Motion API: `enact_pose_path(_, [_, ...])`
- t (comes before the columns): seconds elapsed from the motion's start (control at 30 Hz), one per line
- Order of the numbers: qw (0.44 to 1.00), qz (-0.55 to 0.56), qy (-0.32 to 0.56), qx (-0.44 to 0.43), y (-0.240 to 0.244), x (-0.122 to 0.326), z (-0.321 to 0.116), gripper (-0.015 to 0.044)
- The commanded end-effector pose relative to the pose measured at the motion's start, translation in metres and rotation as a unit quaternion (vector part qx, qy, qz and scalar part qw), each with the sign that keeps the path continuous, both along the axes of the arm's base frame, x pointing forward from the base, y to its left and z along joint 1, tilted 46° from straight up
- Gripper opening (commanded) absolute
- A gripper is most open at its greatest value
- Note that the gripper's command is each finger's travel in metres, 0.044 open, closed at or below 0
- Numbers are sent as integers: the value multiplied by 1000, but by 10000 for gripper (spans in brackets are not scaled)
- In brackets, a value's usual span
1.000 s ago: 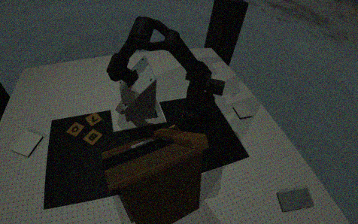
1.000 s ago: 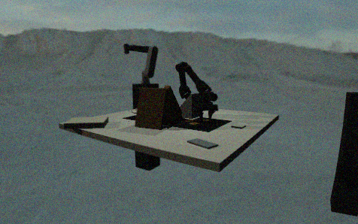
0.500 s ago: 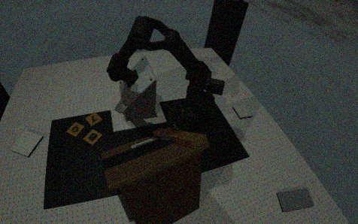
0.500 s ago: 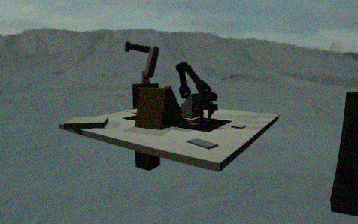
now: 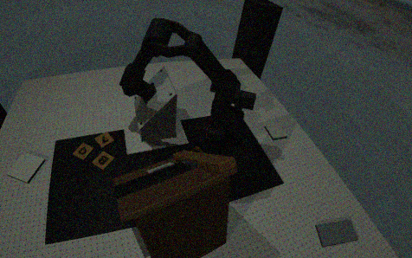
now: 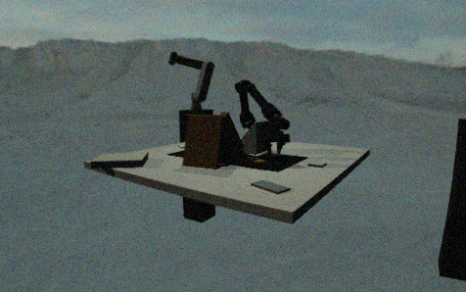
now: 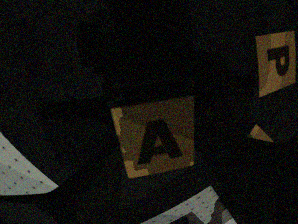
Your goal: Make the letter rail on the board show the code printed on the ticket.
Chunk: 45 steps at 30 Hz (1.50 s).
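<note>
Pale and dotted, the counter carries a black mat and the brown board. The gripper is closed on the A tile, low over the mat; its fingers are too dark to make out up close. Near the A tile, the P tile shows partly at the wrist view's right.

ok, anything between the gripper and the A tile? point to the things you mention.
Nothing visible: the gripper [image 6: 279,151] [image 7: 157,137] is shut on the A tile [image 7: 172,112]. The P tile [image 7: 270,77] lies off to the side in the wrist view, not between them.
</note>
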State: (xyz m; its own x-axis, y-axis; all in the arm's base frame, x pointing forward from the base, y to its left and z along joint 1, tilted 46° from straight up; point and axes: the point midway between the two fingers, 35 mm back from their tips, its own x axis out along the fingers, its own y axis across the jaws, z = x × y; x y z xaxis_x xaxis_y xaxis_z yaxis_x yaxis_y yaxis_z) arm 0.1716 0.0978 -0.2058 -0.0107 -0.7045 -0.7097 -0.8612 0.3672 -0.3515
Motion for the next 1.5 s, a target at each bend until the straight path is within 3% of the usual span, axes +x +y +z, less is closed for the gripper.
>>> enact_pose_path(0.0, [1000,-2,0,1,2,0,2,0])
enact_pose_path(0.93, [1000,0,0,1,11,-1,15,0])
enact_pose_path(1.47, [986,-29,-89,136,61,69,65,0])
